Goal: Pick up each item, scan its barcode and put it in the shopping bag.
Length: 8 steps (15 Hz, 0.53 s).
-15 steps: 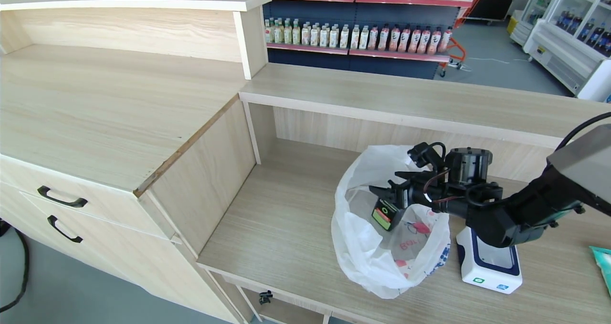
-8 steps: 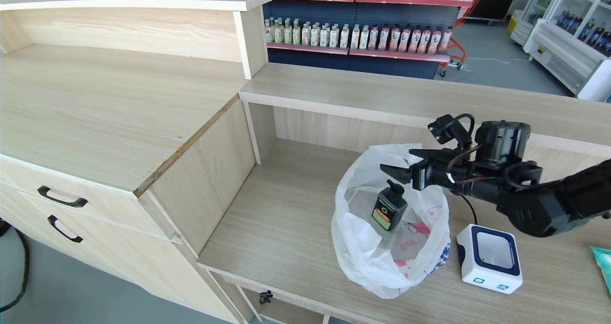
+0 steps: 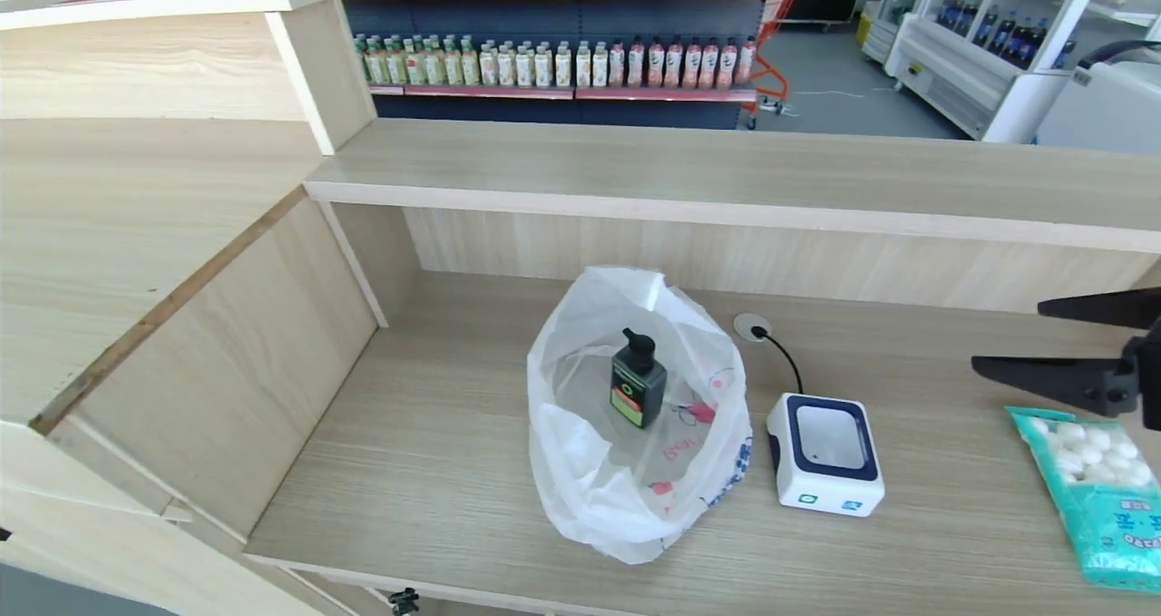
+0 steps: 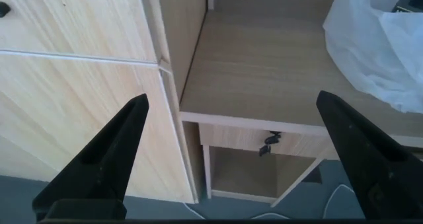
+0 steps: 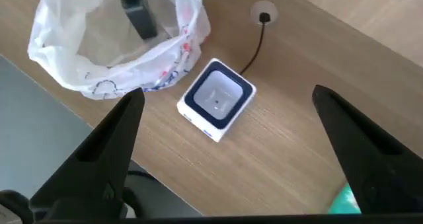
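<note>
- Desk (image 3: 472, 471): light beige wood, fine straight grain lines.
- Shopping bag (image 3: 580, 480), centre of frame: translucent white film with red and blue print on its lower right side.
- Bottle (image 3: 638, 385): black body and black pump. The label is red above and green below.
- Scanner (image 3: 824, 457): white housing, dark navy frame around a grey window, with one small green and one small blue mark on the front face.
- Cable (image 3: 780, 357): black.
- Packet (image 3: 1102, 498), lower right edge: turquoise, with white balls showing in its upper part.
- Right gripper (image 3: 1070, 339) and left gripper (image 4: 231, 98): black.
- Store shelf (image 3: 580, 92), top of frame: red rails, dark blue back panel.
- Shelf bottles (image 3: 544, 63): pale yellow, white and peach-pink.
</note>
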Available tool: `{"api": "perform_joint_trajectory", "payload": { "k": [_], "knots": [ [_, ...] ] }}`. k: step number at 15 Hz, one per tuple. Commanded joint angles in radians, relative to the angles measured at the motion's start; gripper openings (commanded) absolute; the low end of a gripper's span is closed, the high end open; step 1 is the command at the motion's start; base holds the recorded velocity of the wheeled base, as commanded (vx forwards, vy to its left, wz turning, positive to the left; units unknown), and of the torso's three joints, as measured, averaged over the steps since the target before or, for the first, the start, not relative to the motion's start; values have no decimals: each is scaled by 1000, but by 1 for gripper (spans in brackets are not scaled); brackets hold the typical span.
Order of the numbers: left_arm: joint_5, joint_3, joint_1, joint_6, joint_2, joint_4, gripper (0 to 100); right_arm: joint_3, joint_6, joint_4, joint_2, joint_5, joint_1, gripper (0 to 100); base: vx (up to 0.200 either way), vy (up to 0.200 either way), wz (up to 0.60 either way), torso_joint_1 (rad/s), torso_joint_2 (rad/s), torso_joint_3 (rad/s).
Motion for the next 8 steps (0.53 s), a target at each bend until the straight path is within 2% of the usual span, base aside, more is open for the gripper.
{"api": "perform_joint_trajectory", "payload": {
  "k": [1, 4, 5, 6, 8],
  "knots": [
    [1, 0, 0, 0, 2, 2, 100, -19, -6, 14, -131, 6, -51, 100, 0, 0, -600, -139, 403, 290],
    [1, 0, 0, 0, 2, 2, 100, 18, 19, -29, -96, -7, -73, 100, 0, 0, -600, -131, 439, 300],
    [1, 0, 0, 0, 2, 0, 100, 51, 25, -99, -30, -7, -139, 100, 0, 0, 0, -144, 510, 364],
    [1, 0, 0, 0, 2, 0, 100, 61, 28, -133, -3, -7, -157, 100, 0, 0, 0, -115, 461, 339],
    [1, 0, 0, 0, 2, 0, 100, 82, 20, -257, 166, -7, -165, 100, 0, 0, 0, -53, 210, 156]
  ]
}}
